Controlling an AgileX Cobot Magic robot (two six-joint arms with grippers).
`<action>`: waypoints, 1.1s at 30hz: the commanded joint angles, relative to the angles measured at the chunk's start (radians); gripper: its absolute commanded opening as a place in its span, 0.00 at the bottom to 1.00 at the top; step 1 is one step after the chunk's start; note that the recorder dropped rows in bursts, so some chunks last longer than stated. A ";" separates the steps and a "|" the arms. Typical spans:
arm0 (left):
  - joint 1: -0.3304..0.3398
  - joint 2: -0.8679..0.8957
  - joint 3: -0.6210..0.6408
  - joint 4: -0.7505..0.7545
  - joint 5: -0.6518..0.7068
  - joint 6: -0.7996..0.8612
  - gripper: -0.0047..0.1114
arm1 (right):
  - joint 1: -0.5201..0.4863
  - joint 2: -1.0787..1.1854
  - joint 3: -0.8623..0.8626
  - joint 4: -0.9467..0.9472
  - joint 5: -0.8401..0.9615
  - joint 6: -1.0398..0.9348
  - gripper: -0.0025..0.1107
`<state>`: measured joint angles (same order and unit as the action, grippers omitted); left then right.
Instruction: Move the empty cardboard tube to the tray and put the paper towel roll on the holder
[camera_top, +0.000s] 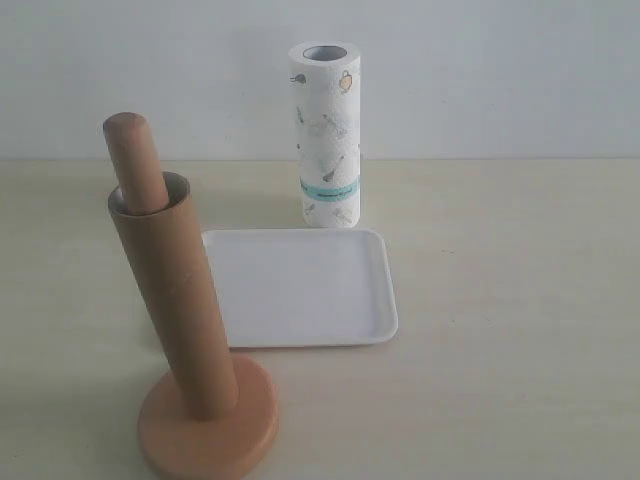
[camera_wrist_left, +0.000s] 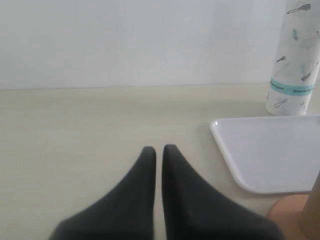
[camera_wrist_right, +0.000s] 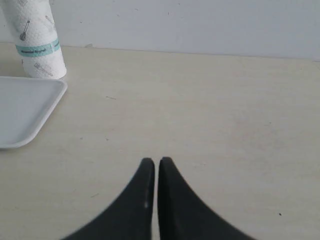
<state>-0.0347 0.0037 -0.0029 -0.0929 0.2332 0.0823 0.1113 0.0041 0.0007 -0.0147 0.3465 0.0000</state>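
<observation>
Item one: the empty cardboard tube (camera_top: 170, 300) sits sleeved over the pole of the wooden holder (camera_top: 208, 430), in the near left part of the exterior view. The tube's lower end rests on the holder's round disc base, and the pole's rounded top stands out of the tube's open upper end. Tube and pole appear tilted in this view, the tops leaning to the left. Item two: the white tray (camera_top: 300, 290) lies flat on the desk (camera_top: 520, 330), just beyond and to the right of the holder's base, with nothing on it. The tube crosses the tray's left edge in the exterior view; whether the base touches the rim cannot be determined. Item three: the paper towel roll (camera_top: 327, 135) stands upright on the desk, just behind the tray's far edge and close to the pale back wall, teal band low on its body. Contact between roll and tray rim cannot be confirmed. Item four: the left fingers (camera_wrist_left: 142, 190) are closed tip to tip with only a thin slit between them, gripping nothing, above bare desk near the tray's corner. The right fingers (camera_wrist_right: 140, 200) are likewise closed on nothing, over open desk on the tray's other side, well apart from the roll.
</observation>
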 joint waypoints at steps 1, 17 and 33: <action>0.003 -0.004 0.003 0.004 0.003 0.004 0.08 | -0.003 -0.004 -0.001 0.002 -0.005 0.000 0.05; 0.003 -0.004 0.003 0.005 0.059 0.004 0.08 | -0.003 -0.004 -0.001 0.002 -0.005 0.000 0.05; 0.003 -0.004 0.003 0.005 0.055 0.004 0.08 | -0.003 -0.004 -0.001 0.002 -0.005 0.000 0.05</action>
<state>-0.0347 0.0037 -0.0029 -0.0901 0.2879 0.0823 0.1113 0.0041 0.0007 -0.0147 0.3465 0.0000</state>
